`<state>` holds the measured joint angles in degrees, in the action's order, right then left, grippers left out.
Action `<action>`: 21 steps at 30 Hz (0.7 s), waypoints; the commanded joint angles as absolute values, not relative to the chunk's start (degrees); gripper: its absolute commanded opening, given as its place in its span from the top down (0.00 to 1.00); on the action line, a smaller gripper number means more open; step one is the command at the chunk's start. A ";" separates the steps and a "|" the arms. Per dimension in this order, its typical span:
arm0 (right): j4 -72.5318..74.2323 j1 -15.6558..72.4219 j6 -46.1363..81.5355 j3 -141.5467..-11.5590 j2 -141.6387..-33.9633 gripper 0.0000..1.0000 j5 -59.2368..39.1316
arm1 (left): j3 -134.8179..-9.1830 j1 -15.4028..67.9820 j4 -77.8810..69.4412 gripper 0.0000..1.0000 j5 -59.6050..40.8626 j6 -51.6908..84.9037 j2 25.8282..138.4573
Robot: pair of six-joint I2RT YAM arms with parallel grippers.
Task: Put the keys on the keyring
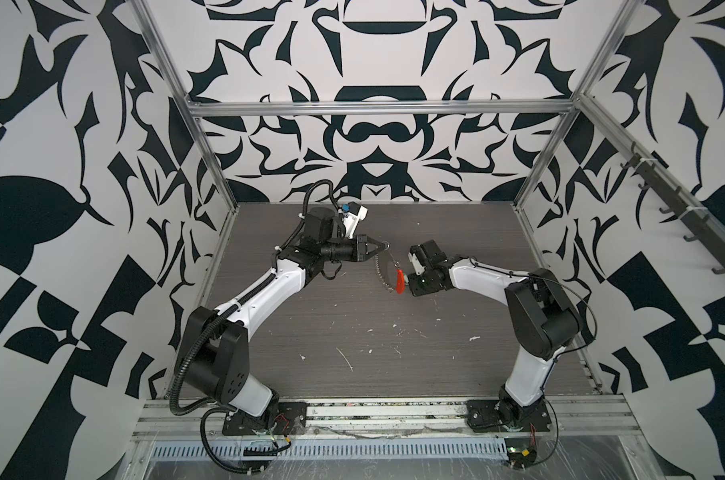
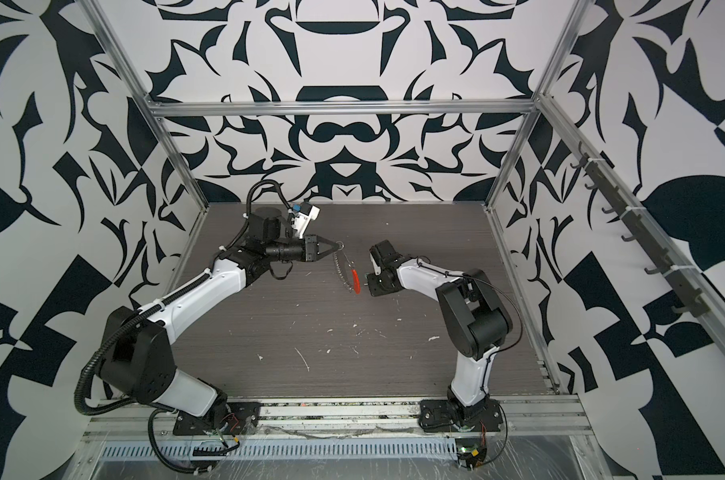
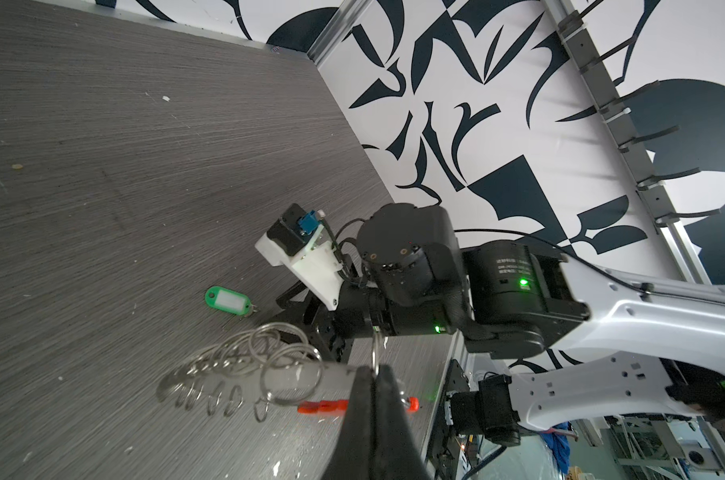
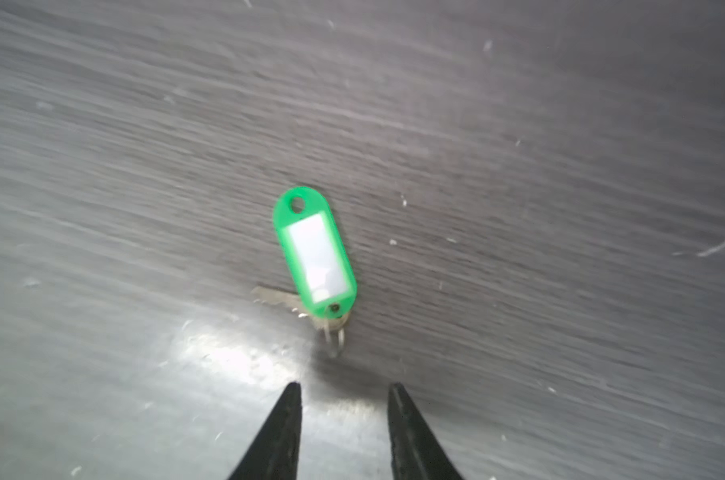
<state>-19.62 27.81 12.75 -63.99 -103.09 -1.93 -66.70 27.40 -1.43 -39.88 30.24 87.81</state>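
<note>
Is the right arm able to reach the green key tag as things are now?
Probably yes. The green tag lies flat on the table just ahead of the right gripper, whose jaws stand apart, with bare table between. The keyring hangs from the left gripper, off that path.

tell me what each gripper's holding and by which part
The left gripper is shut on the keyring, pinching the wire at its top so the loop hangs. The right gripper is open, holding nothing; the keys lie on the table.
</note>
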 commanded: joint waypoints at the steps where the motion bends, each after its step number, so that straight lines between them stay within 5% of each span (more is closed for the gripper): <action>1: -19.24 27.13 7.56 -65.25 -100.51 0.56 -4.93 | -66.42 27.62 -2.72 1.00 -40.54 29.87 86.25; 7: -21.35 25.31 5.54 -69.04 -105.17 0.54 -8.67 | -67.49 27.59 -1.07 1.00 -40.94 29.20 86.41; 21: -20.09 25.75 4.51 -70.06 -108.13 0.70 -6.15 | -67.15 27.59 -0.72 1.00 -40.78 29.53 86.46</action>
<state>-19.86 25.50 5.78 -67.70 -107.74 -7.07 -66.70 27.40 -0.95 -39.92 30.00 87.81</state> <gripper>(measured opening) 0.304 0.039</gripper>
